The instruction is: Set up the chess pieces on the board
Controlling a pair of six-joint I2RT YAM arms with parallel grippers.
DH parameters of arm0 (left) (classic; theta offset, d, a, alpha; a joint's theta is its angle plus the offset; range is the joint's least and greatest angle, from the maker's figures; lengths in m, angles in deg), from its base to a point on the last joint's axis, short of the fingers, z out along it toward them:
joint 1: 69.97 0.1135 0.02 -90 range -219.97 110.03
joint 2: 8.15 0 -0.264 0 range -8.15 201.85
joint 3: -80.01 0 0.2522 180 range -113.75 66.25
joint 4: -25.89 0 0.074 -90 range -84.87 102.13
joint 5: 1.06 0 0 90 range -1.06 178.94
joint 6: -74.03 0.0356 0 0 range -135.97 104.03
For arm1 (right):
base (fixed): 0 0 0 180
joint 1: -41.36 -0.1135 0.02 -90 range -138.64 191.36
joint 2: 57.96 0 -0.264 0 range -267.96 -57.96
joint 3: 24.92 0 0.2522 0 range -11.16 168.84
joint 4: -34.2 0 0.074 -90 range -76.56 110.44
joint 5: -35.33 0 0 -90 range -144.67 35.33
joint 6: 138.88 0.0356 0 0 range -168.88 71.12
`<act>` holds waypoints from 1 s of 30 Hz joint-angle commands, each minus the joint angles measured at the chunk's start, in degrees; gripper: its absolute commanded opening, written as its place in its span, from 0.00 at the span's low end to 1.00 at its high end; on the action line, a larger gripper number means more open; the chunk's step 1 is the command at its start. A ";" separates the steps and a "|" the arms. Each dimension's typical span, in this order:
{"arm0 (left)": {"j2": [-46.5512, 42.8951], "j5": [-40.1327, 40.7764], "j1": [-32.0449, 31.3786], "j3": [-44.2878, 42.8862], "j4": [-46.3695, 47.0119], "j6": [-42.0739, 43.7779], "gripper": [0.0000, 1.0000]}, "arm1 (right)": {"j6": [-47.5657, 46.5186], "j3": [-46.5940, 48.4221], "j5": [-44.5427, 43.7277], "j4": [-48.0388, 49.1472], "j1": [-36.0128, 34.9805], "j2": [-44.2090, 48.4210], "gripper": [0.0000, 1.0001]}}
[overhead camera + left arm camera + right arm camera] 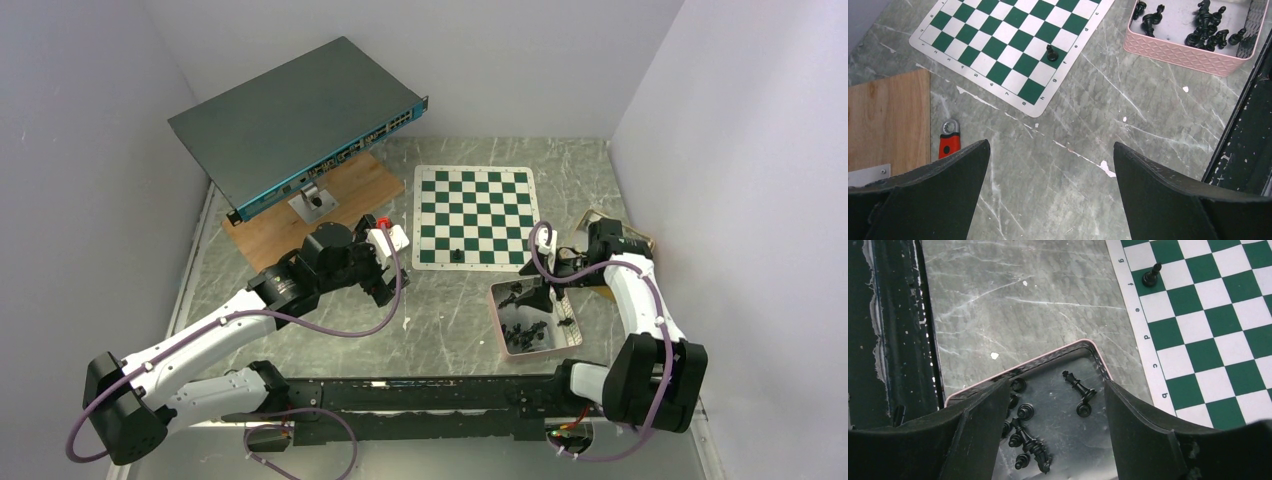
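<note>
Right gripper (pixel 1054 390) hangs open and empty directly over the chess pieces (pixel 1030 444) in the pink tray (pixel 1048 356) — the nearer arm — with the board (pixel 1208 315), one piece (pixel 1151 276) set, just beside; the left gripper (pixel 1050 150) gapes open, well apart.

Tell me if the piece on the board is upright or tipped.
Upright: the piece stands on its base on a green square of the board.

Robotics lab cell, plain white walls (pixel 90 150), marbled tabletop (pixel 450 320), propped network switch (pixel 290 120)
</note>
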 commanded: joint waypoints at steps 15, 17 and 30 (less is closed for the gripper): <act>-0.31 -3.68 0.10 -2.22 1.36 -1.98 0.99 | -5.13 -0.91 -2.17 0.03 4.10 3.21 0.73; -0.59 -3.11 0.08 -2.11 1.41 -1.77 0.99 | -8.92 -1.51 -1.50 -1.82 4.06 3.16 0.73; -1.93 -0.93 0.14 -2.55 1.74 -3.70 0.99 | -21.37 -1.62 -3.63 -1.60 3.49 -1.09 0.75</act>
